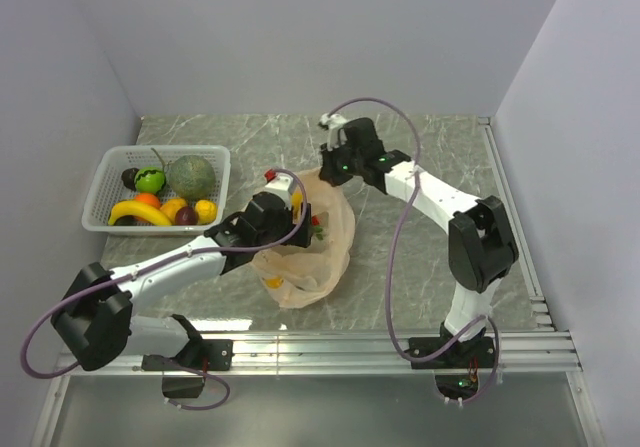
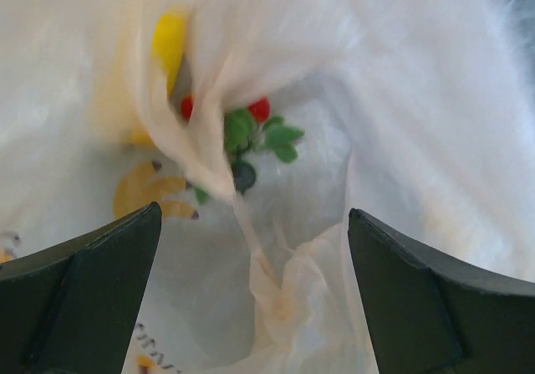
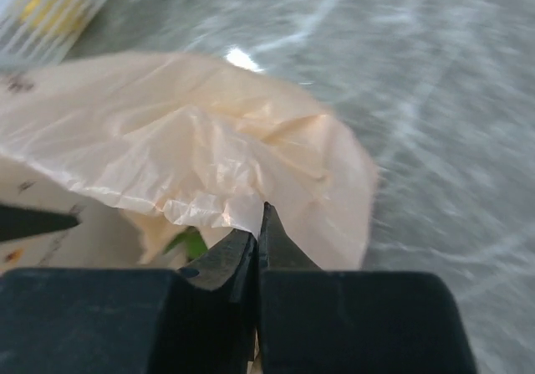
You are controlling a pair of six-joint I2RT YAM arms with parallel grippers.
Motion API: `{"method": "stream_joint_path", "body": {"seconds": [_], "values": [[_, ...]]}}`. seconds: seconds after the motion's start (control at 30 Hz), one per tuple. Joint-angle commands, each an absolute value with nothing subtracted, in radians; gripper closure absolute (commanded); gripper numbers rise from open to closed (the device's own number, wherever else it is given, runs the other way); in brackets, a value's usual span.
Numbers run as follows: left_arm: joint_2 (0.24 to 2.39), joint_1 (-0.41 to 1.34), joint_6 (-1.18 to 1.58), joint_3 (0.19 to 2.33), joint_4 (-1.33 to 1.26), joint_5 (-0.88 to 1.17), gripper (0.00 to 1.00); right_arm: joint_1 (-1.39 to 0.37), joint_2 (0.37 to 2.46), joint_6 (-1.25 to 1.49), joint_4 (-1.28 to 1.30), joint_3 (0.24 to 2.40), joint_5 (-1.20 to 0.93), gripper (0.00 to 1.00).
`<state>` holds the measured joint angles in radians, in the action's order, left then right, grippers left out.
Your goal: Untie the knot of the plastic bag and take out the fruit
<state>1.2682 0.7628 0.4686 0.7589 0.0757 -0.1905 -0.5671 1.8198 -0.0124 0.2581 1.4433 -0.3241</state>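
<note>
The pale-orange plastic bag (image 1: 305, 257) lies at the table's middle, its mouth lifted toward the far side. My right gripper (image 1: 333, 174) is shut on the bag's far rim; in the right wrist view the film (image 3: 209, 156) is pinched at the tips of that gripper (image 3: 262, 211). My left gripper (image 1: 298, 219) stands open at the bag's mouth. Between its fingers (image 2: 84, 282) lies a twisted bunch of film (image 2: 284, 294); I cannot tell whether it is the knot. Fruit shows inside: a red and green piece (image 2: 259, 127) and a yellow one (image 2: 170, 39).
A white basket (image 1: 105, 182) stands at the far left, holding a grey-green melon (image 1: 190, 177), a bright green fruit (image 1: 150, 180), a banana (image 1: 138, 212) and other small fruits. Walls close in the table on the left, the far side and the right.
</note>
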Motion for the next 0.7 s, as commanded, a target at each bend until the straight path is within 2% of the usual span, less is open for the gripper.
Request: {"method": "stream_joint_path", "body": {"seconds": [0.0,0.4,0.67], "values": [[1.308,0.762,0.469,0.762,0.043,-0.169,0.01,-0.482,1.727,0.146,0.137,1.393,-0.192,1.0],[1.485,0.798,0.443,0.867,-0.069,-0.291,0.01,-0.454,1.695,0.391,0.104,1.183,-0.054,1.0],[1.666,0.811,0.413,0.976,-0.159,-0.345,0.06,-0.442,1.66,0.497,0.026,1.054,0.04,1.0]]}}
